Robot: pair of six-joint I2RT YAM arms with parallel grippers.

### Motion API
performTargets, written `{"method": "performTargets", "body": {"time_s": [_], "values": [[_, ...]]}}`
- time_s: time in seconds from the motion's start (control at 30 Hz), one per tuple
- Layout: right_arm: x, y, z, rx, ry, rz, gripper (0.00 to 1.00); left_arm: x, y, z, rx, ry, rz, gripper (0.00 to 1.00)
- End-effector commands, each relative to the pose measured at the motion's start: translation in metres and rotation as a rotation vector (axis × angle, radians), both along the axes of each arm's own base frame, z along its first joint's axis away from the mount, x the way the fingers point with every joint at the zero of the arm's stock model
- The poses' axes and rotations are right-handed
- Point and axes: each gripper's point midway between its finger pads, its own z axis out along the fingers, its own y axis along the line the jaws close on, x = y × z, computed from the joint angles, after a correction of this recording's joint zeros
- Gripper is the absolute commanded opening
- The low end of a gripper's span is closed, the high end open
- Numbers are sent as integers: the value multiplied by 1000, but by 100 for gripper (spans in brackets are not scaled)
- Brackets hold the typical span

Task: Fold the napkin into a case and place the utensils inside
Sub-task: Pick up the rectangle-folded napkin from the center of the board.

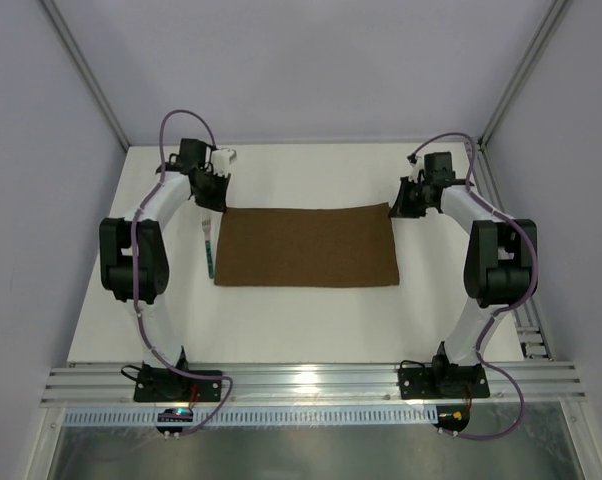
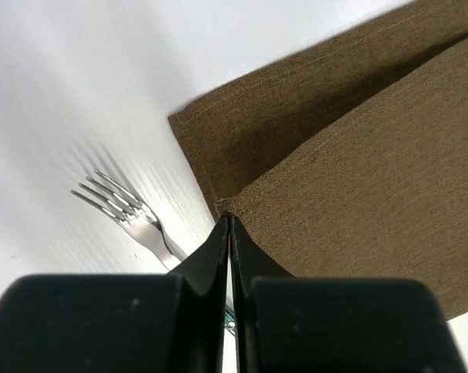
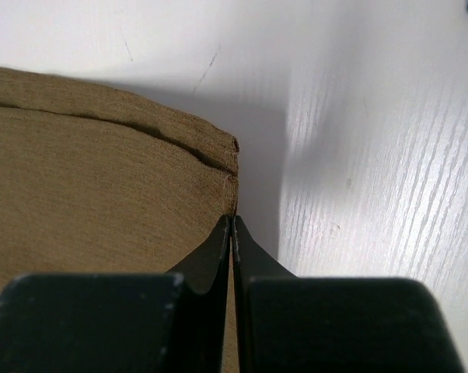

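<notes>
Napkin: napkin (image 1: 307,246), dark brown, doubled into a flat rectangle, mid desk (image 1: 301,330), between the arms
Long axis: left-right across the desk; short edges face the arms
Layers: two show at the far edge, upper edge just short of the lower
Left jaws: closed, pinching upper layer's far-left corner; cloth spreads rightward and toward the bases from the tips
Right jaws: closed, pinching upper layer's far-right corner; cloth spreads leftward and toward the bases
Nearer arm: neither; left arm (image 1: 146,250) and right arm (image 1: 496,260) each sit at their own corner
Fork: fork (image 1: 209,245) just beside the left short edge, not touching, tines pointing far; knife not made out
Next (judgement): release both corners, then fold again; the pouch is not formed yet
</notes>
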Motion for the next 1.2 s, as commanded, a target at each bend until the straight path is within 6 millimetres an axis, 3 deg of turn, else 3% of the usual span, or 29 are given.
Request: {"method": "performTargets", "body": {"time_s": [0.0,0.13,0.2,0.27,0.3,0.33,0.47,0.93,1.17], "values": [[18,-2,19,-21,-67,10,4,25,-3,46,-42,-142,16,0],[24,-4,6,-32,-45,9,4,37,-4,55,-45,-187,23,0],[24,-4,1,-35,-33,14,5,46,-3,50,-38,-192,23,0],[27,-4,-8,-40,-18,18,9,52,-2,40,-27,-178,24,0],[28,-6,-11,-41,-11,16,12,51,-2,21,-19,-129,14,0],[31,-5,-12,-43,-11,19,20,53,-3,17,-18,-120,10,0],[36,-5,-17,-46,1,18,31,50,-2,-4,-9,-78,1,0],[51,-9,-28,-53,33,-28,32,55,-1,7,-10,-113,25,0],[43,-10,-38,-59,141,-32,32,55,0,11,-13,-120,40,0]]}}
